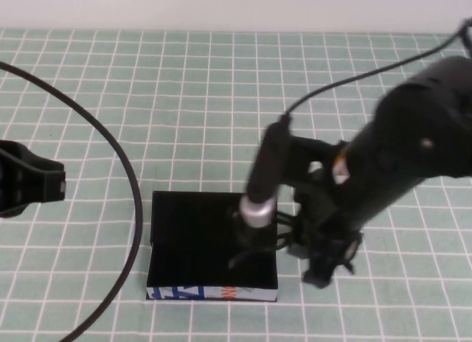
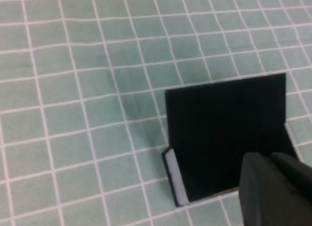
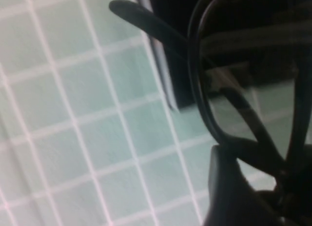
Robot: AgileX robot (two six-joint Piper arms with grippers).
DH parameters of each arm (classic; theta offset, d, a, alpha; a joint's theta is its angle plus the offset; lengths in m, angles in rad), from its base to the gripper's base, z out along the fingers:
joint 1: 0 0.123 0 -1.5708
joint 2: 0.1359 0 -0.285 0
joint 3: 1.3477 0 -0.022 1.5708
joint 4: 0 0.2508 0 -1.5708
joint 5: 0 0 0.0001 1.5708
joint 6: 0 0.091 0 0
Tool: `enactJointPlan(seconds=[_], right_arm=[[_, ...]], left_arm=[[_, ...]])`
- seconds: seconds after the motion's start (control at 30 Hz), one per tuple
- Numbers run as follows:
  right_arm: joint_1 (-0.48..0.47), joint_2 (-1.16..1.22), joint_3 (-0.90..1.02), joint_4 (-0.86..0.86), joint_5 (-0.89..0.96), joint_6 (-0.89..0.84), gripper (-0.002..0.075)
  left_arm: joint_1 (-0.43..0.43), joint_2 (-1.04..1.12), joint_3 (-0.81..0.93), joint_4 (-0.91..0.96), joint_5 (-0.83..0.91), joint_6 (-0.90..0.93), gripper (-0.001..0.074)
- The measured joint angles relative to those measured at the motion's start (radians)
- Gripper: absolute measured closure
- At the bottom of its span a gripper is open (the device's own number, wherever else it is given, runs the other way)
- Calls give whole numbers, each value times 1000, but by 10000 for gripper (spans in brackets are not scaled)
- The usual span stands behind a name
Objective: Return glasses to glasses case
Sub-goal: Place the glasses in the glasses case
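The right hand (image 1: 313, 257), pinching the black thick-framed plastic glasses (image 3: 229, 89), hangs beside the open black rectangular glasses case (image 1: 199, 242); next, shift over and lower. The left hand (image 1: 26, 181), state untellable, sits well apart.

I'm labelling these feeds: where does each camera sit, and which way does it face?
High view: raised on the robot's side, angled down at the table; left gripper at left, right gripper by the glasses case.
Left wrist view: looks down on the glasses case.
Right wrist view: close on the glasses in its jaws.
All three share the case.
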Motion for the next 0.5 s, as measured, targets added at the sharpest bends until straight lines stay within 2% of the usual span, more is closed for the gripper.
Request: enactJointPlan(seconds=[0.23,0.5], right_arm=[[79,142,-184,0,73,75,468],[90,345,-322,8,78,66,468]], left_arm=[[0,0,0,73,-18,-9,738],[0,-22,0,199,-18,-83,738]])
